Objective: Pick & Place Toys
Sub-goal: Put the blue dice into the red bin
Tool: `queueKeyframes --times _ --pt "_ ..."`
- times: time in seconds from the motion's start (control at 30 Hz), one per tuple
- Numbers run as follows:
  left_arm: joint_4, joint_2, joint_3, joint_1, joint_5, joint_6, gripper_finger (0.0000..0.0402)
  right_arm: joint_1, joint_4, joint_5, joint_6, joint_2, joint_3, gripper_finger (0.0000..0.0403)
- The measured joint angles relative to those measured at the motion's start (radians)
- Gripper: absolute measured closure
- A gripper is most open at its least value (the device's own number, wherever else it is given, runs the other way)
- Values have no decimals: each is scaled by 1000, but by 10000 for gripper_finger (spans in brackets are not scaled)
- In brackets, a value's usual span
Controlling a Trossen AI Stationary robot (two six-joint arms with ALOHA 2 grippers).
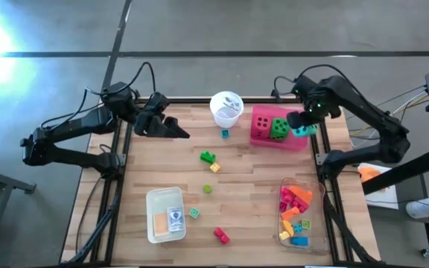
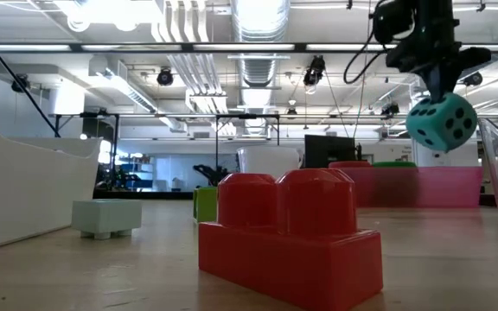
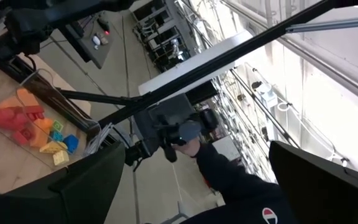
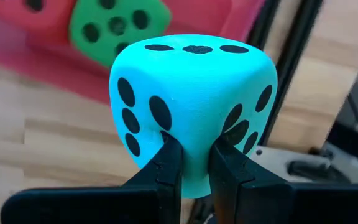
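High view: right end effector (image 1: pixel 302 123) sits over the far right part of the tabletop (image 1: pixel 252 201), at the right end of the pink tray (image 1: pixel 263 138), clamped on the teal die (image 1: pixel 304 130). Red die (image 1: pixel 262 123) and green die (image 1: pixel 278 129) lie side by side inside the pink tray. White cup (image 1: pixel 226 109) stands just left of the tray, with a small blue brick (image 1: pixel 225 134) in front of it. Green brick (image 1: pixel 208 157) and yellow brick (image 1: pixel 214 167) lie near mid-tabletop; a red brick (image 1: pixel 221 236) lies near the front edge. White tray (image 1: pixel 165 215) at front left carries flat cards (image 1: pixel 167 220). Clear tray (image 1: pixel 297 211) at front right holds a heap of red, orange, yellow and blue bricks. Left end effector (image 1: pixel 171 129) rests at the far left of the tabletop; its fingers are parted.

Low view: teal die (image 2: pixel 440 122) hangs off the tabletop, gripped from above by the right end effector (image 2: pixel 437 86), above the pink tray wall (image 2: pixel 422 186). Red brick (image 2: pixel 290 236) fills the foreground.

Left wrist view: camera looks level across; clear tray with bricks (image 3: pixel 30 124) shows on the near side of the frame bars. A person's sleeve (image 3: pixel 241 186) is in view.

Right wrist view: both fingers (image 4: pixel 166 165) pinch the lower corner of the teal die (image 4: pixel 191 106). Green die (image 4: pixel 117 28) and red die (image 4: pixel 36 18) lie in the pink tray behind it.
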Motion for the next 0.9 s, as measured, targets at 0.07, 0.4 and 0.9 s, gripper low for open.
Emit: queueKeyframes --times 0.07,0.4,0.9 --pt "0 0 0 0 -2 0 3 -23 5 3 29 22 -1 362" --pt "0 0 0 0 -9 0 3 -70 53 1 161 123 -3 362" --pt "-3 0 0 0 -8 8 3 -76 5 52 244 207 -32 362"
